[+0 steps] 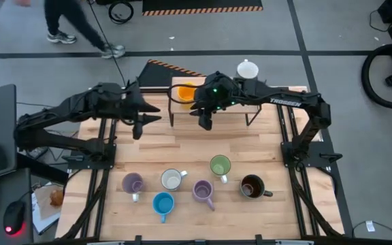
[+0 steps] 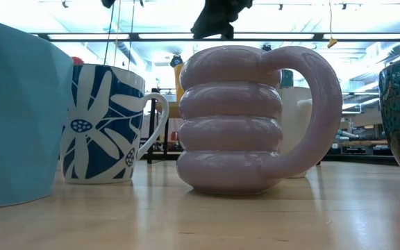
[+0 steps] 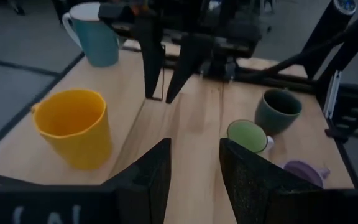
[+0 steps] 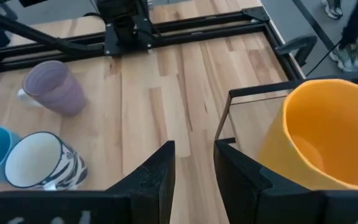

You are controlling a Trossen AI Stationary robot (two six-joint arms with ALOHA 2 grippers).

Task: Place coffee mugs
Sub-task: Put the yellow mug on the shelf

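Six mugs stand upright near the table's near edge: light purple [image 1: 133, 182], white [image 1: 172, 179], blue [image 1: 162, 203], a second purple [image 1: 203, 190], green [image 1: 220, 165] and dark brown [image 1: 252, 186]. An orange mug [image 1: 186, 92] stands at the left end of a black wire rack [image 1: 250, 112] by the far edge. A white mug [image 1: 248, 69] is near the rack's far right corner. My left gripper [image 1: 138, 126] hangs open left of the rack. My right gripper [image 1: 206, 119] hangs open just near of the orange mug [image 4: 325, 134], touching nothing.
Bare wooden table [image 1: 203, 146] lies between the rack and the row of mugs. Black arm frames [image 1: 295, 156] run along both sides of the table. A person's legs [image 1: 80, 27] show on the floor beyond the far left corner. In the low view the ringed purple mug [image 2: 242, 118] fills the foreground.
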